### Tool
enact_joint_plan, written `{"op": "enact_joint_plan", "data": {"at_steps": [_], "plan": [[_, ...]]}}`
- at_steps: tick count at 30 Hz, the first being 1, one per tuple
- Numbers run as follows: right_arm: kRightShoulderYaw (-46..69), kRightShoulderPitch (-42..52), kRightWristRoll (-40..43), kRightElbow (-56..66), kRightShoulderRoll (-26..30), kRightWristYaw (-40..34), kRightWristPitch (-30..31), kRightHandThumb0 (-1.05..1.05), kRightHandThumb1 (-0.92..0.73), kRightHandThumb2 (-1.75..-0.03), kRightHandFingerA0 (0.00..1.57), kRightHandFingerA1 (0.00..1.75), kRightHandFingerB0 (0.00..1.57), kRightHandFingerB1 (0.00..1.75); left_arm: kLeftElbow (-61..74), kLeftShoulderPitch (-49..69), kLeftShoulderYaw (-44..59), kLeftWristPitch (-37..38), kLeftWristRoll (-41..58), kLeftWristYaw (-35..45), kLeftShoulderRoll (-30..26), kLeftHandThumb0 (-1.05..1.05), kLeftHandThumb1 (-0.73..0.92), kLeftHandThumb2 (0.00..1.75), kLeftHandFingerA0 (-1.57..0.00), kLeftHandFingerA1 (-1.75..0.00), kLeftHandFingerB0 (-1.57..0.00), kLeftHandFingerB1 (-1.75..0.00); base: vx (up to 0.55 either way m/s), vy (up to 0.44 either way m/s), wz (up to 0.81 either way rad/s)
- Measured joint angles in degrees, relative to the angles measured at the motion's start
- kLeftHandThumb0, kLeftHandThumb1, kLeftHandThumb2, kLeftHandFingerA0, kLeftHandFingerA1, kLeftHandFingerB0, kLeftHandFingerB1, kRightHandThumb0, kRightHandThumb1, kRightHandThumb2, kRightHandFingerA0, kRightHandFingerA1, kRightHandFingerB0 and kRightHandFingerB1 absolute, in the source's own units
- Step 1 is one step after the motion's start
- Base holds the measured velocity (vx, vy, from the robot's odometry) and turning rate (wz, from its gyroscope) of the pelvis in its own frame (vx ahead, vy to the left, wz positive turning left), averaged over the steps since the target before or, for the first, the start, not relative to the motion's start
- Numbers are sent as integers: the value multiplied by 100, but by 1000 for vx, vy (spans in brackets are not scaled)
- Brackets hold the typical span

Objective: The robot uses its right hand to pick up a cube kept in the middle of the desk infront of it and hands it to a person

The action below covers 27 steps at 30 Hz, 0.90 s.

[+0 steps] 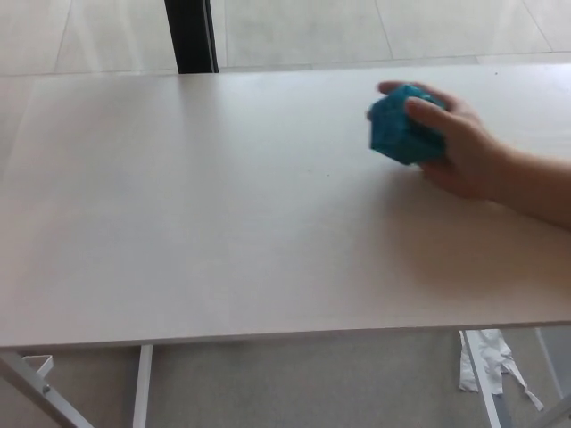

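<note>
Floor under near desk edge: white paper scrap (pixel 489 358). Desk (pixel 223 223) pale, bare. Far right: person's hand (pixel 464 147), fingers wrapped around blue cube (pixel 401 127), blurred, over the desk. Neither robot hand visible; finger state unobservable.

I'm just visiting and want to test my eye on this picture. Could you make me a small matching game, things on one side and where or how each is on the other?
Things:
1. cube
2. person's hand
3. desk
4. dark post

Descriptions:
A. pale wide surface filling most of the view
B. blue, gripped at the right
C. stands on the floor beyond the far edge
D. reaches in from the right edge

Pairs: 1-B, 2-D, 3-A, 4-C
</note>
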<state>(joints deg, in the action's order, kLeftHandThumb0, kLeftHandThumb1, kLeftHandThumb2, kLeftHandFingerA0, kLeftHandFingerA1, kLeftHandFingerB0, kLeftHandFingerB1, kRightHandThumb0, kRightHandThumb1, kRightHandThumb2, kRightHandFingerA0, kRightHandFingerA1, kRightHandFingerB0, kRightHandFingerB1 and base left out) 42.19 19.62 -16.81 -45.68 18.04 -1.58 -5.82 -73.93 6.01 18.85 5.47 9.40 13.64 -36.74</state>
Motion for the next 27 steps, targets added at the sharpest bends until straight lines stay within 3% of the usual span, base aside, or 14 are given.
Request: {"op": "enact_joint_plan", "data": {"at_steps": [1, 2, 4, 6, 7, 8, 12, 13, 21, 22, 25, 27], "plan": [[-147, -140, -2, -195, 88, 41, 103, -41, -53, -55, 56, 63, 54, 48, -23, 7, -51, -13, -29, -11, -30, -74, 77, 63, -40, -56, -40, -43, 0, 0, 0], [-276, -276, -1, -364, 174, 82, 189, -41, -53, -55, 76, 86, 51, 47, -31, 16, -95, -26, -51, -18, -65, -74, 77, 63, -41, -54, -41, -42, 0, 0, 0], [-533, -575, 10, -705, 362, 168, 366, -41, -53, -55, 77, 80, 53, 47, -41, 23, -193, -36, -114, -33, -168, -74, 78, 64, -42, -56, -43, -44, 0, 0, 0], [-789, -895, 46, -1117, 571, 250, 535, -48, -61, -58, 64, 57, 62, 48, -44, 11, -298, -47, -189, -52, -281, -73, 78, 63, -40, -56, -41, -43, 0, 0, 0], [-903, -959, 53, -1223, 646, 292, 558, -49, -61, -58, 69, 56, 63, 47, -43, -1, -318, -52, -211, -55, -319, -73, 78, 64, -42, -55, -42, -43, 0, 0, 0], [-1109, -1006, 65, -1339, 749, 371, 542, -44, -62, -59, 76, 55, 64, 45, -39, -18, -333, -54, -237, -60, -380, -73, 77, 63, -44, -56, -43, -43, 0, 0, 0], [-1610, -873, 140, -1542, 820, 579, 222, -44, -64, -60, 76, 56, 65, 44, -44, -9, -326, -74, -248, -70, -417, -72, 77, 63, -43, -53, -43, -42, 0, 0, 0], [-1735, -829, 149, -1560, 820, 610, 144, -46, -65, -60, 69, 54, 55, 41, -45, -7, -309, -79, -245, -70, -425, -72, 77, 63, -39, -55, -42, -43, 0, 0, 0], [-2019, -1118, 400, -2608, 956, 737, -211, -45, -63, -59, 70, 57, 54, 41, -81, -20, -206, -93, -245, -85, -449, -72, 78, 63, -44, -54, -43, -42, 0, 0, 0], [-2024, -1130, 436, -2655, 961, 739, -235, -59, -46, -84, 55, 61, 37, 50, -88, -21, -202, -97, -246, -85, -449, -72, 77, 63, -43, -56, -44, -44, 0, 0, 0], [-2082, -1179, 517, -2805, 971, 739, -335, -59, -47, -86, 54, 63, 39, 51, -86, -111, -211, -113, -256, -95, -449, -73, 77, 63, -40, -57, -44, -44, 0, 0, 0], [-2119, -1185, 562, -2833, 982, 735, -377, -59, -47, -86, 54, 63, 39, 51, -87, -147, -213, -128, -263, -97, -449, -73, 77, 63, -46, -62, -47, -45, 0, 0, 0]]}}
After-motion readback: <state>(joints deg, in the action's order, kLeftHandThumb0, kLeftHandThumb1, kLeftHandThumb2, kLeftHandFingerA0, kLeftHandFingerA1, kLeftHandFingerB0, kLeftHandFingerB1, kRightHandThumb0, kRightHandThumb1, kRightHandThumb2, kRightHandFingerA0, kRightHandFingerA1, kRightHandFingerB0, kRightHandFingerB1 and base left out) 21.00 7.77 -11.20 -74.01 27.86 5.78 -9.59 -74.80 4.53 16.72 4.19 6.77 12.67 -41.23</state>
